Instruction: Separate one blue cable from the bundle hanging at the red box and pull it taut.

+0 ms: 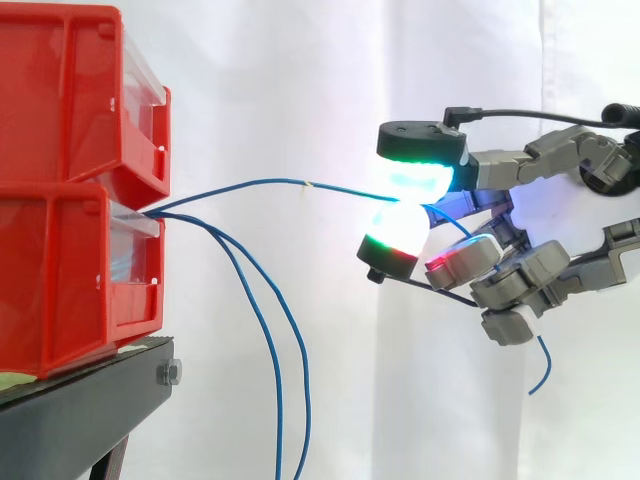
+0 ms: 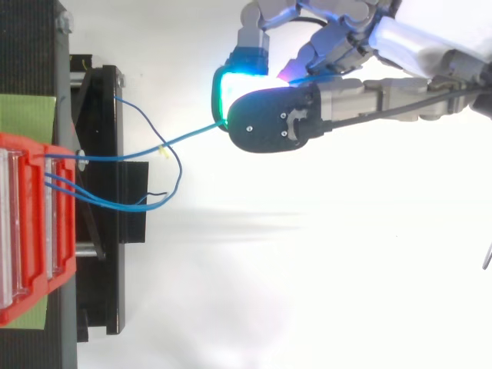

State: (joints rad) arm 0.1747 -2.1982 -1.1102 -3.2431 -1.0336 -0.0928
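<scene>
My hand point(image 1: 520, 160) reaches in from the right, well clear of the red boxes point(image 1: 70, 90), with two glowing pads point(image 1: 420, 150) pressed together on one blue cable point(image 1: 250, 183). The upper pad shines green and cyan, the lower one white with a green and red edge. My other fingers are curled below and behind the pinch.

The cable comes out of the gap between the upper and lower box, rises in a shallow arc and runs almost straight to my pads. It carries a small pale fleck partway along. Its loose end drops past my palm and hangs below my hand.

Two more cables point(image 1: 270, 330) leave the same gap and hang slack, apart from the one I hold. The boxes sit stacked on a black stand point(image 1: 70, 410), before a white curtain point(image 1: 300, 80).
</scene>
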